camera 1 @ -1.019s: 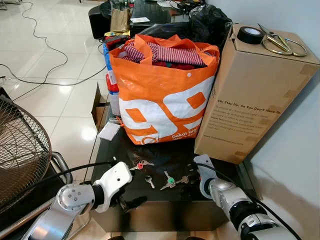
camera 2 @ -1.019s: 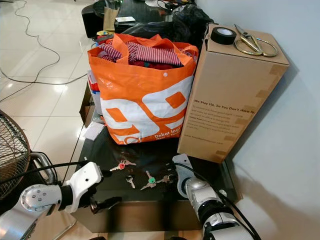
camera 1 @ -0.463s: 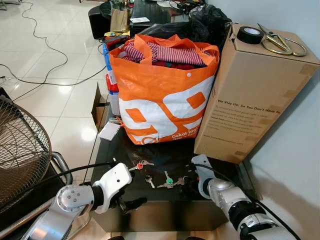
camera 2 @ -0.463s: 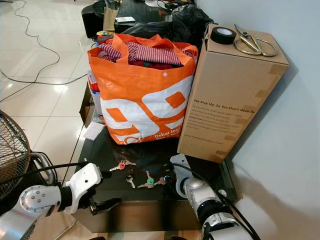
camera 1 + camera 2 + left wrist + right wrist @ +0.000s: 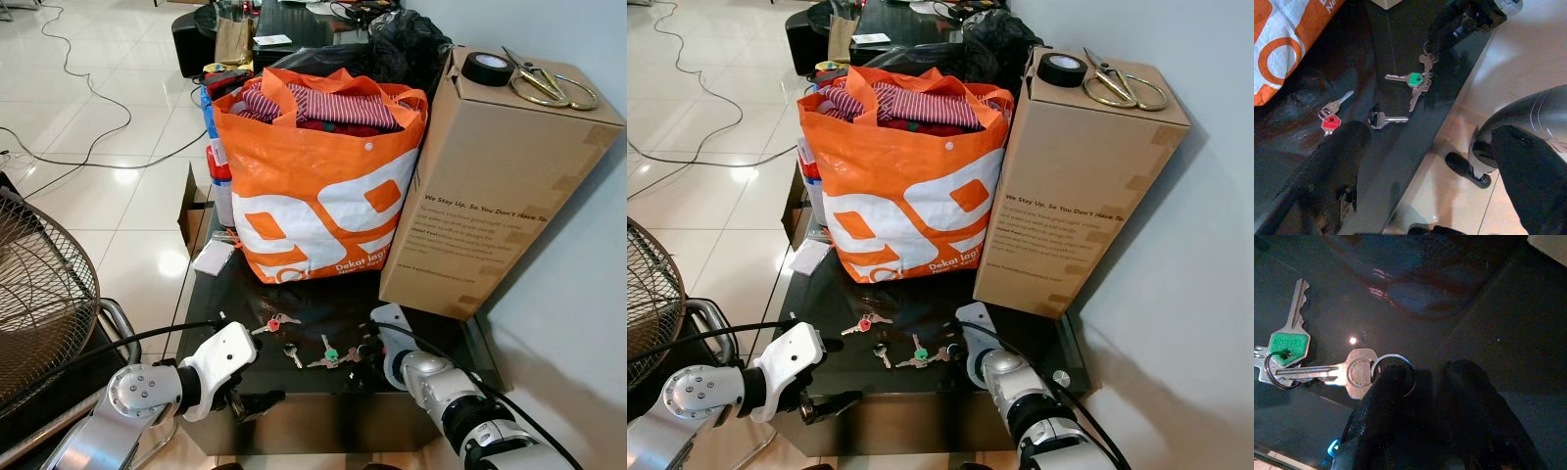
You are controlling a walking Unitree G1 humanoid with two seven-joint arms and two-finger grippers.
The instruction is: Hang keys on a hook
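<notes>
A bunch of keys with a green cap (image 5: 333,352) lies on the black glass table (image 5: 294,294) near its front edge. A red-capped key (image 5: 274,323) and a single plain key (image 5: 292,354) lie just left of it. My right gripper (image 5: 364,350) rests on the table at the bunch's ring (image 5: 1393,374). Its fingers stand a narrow gap apart, and one fingertip (image 5: 1383,396) lies over the ring, whose edge reaches between them. My left gripper (image 5: 250,401) hangs open above the table's front edge with nothing in it, its fingers (image 5: 1337,161) spread wide.
An orange shopping bag of clothes (image 5: 318,186) and a tall cardboard box (image 5: 490,186) stand behind the keys. A tape roll (image 5: 488,69) and scissors (image 5: 549,88) lie on the box. A fan (image 5: 39,294) stands at the left, a wall at the right.
My right gripper has edged left along the table until its fingertip lies on the key ring. The left gripper has hardly moved.
</notes>
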